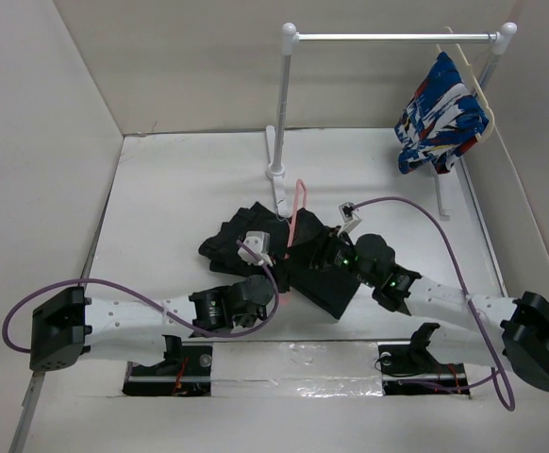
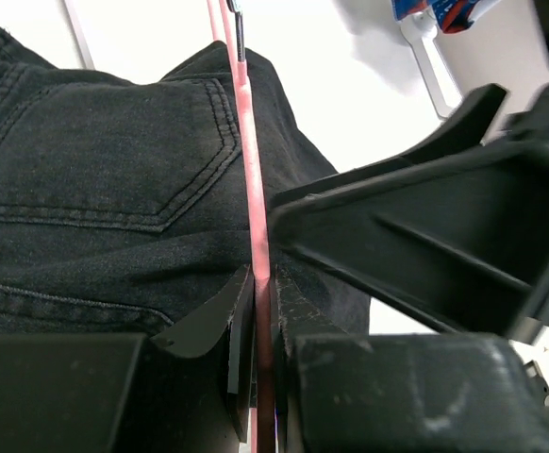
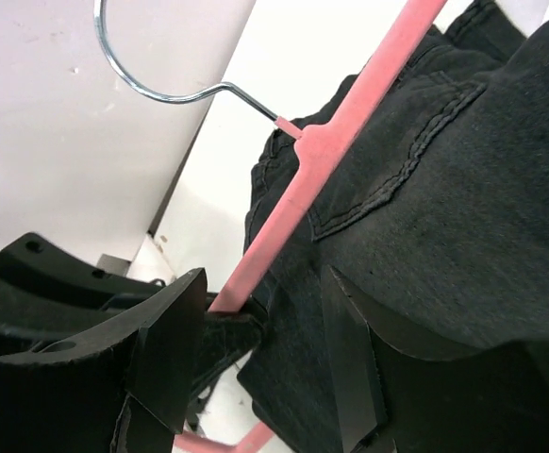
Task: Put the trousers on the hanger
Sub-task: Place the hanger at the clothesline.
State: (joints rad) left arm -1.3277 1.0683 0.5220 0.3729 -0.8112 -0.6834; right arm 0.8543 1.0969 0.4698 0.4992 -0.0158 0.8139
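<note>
The black trousers [image 1: 241, 241] lie crumpled on the table's middle. The pink hanger [image 1: 299, 209] is held up above them, its hook pointing to the left. My left gripper [image 1: 286, 257] is shut on the hanger's pink bar [image 2: 252, 189], seen edge-on over the trousers' back pocket [image 2: 114, 160] in the left wrist view [image 2: 263, 278]. My right gripper [image 1: 320, 250] is open; its jaws [image 3: 265, 349] straddle the hanger's arm [image 3: 322, 151]. The metal hook [image 3: 152, 85] shows above.
A white clothes rack [image 1: 282, 104] stands at the back with a metal rail [image 1: 397, 38]. A blue, white and red garment [image 1: 440, 118] hangs on a cream hanger [image 1: 480, 94] at its right end. White walls close in on both sides.
</note>
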